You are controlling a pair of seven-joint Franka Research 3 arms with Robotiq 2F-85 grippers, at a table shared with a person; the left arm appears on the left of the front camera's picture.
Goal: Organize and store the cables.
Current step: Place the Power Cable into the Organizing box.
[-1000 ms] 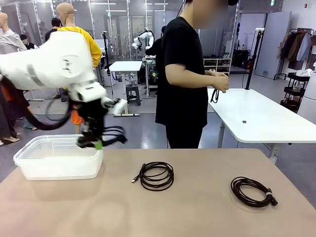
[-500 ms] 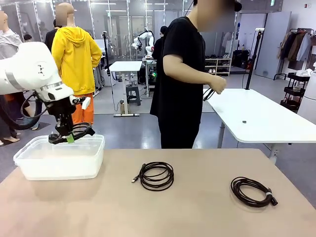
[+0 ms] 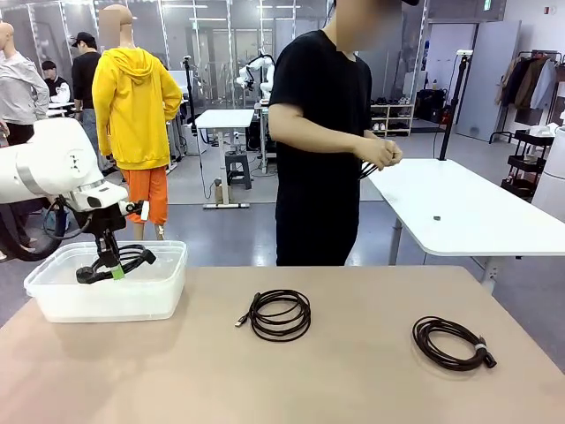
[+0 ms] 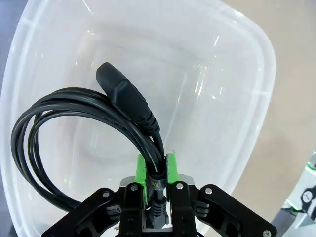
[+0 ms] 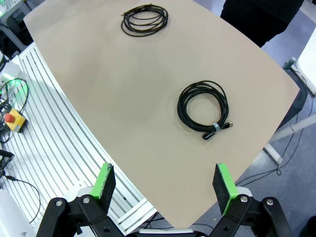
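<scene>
Closest to the robot's side, the right gripper (image 5: 164,180) hangs high over the tan table (image 3: 353,380) with its green pads spread wide apart and nothing between them. Straight out ahead of those fingers, a bit toward the one on the right of its wrist view, there's a tied coil (image 5: 203,109) lying flat on the table, plug end tucked against its near edge. Way further out past the fingertips, off toward the other finger, sits a second coil (image 5: 144,19) with one small connector end poking out. Both are well apart from each other.

The left gripper (image 4: 157,170) is clamped shut on a third coil (image 4: 74,128). The pads pinch the bundled strands right below a chunky black plug, and the loop swings out to one side of the fingers. Beyond the fingertips is the inside of the clear plastic bin (image 4: 222,74), and the coil is hanging at about rim height in its mouth.

At the far side a person is standing with both hands (image 3: 381,152) together, holding a thin black cord, next to a white table (image 3: 468,212).
</scene>
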